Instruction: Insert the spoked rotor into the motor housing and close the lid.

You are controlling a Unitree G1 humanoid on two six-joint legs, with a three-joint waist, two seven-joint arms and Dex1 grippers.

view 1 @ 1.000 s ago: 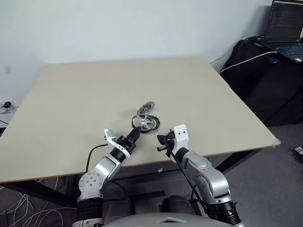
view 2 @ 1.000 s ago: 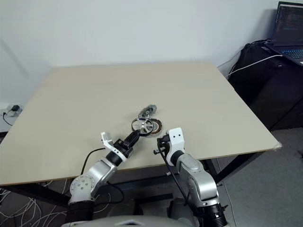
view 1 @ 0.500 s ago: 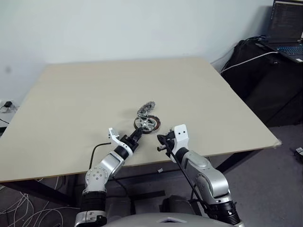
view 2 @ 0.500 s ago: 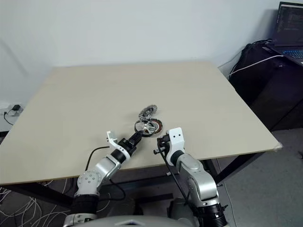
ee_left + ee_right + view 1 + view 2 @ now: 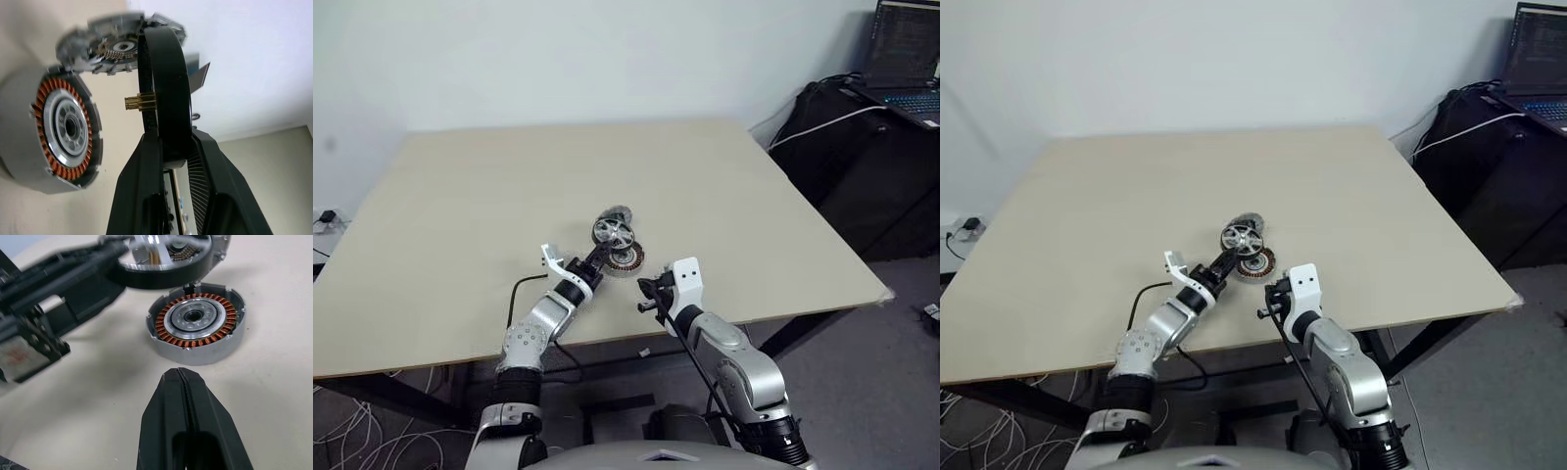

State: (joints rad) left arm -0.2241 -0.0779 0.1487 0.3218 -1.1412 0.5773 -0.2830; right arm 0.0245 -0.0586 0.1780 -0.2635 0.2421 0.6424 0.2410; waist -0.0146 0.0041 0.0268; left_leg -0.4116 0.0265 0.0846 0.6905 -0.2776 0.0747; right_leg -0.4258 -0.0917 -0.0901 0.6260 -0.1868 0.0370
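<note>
**Left wrist view: rotor held on edge beside the housing**

Left wrist view: the left hand (image 5: 168,147) is clamped on the black rim of the spoked rotor (image 5: 164,93), a brass pinion at its hub. Beside it lies the motor housing (image 5: 63,129), copper windings ringing a silver centre; the glinting lid (image 5: 115,46) lies beyond.

Right wrist view: the right hand (image 5: 182,382), fingers together, hovers over the desk (image 5: 274,382) near the housing.

Head stereo pair looks forward-down over the beige rectangular desk (image 5: 460,196), far out. Wrist cams sit close, both sharing the copper-wound round metal housing (image 5: 198,323).
</note>
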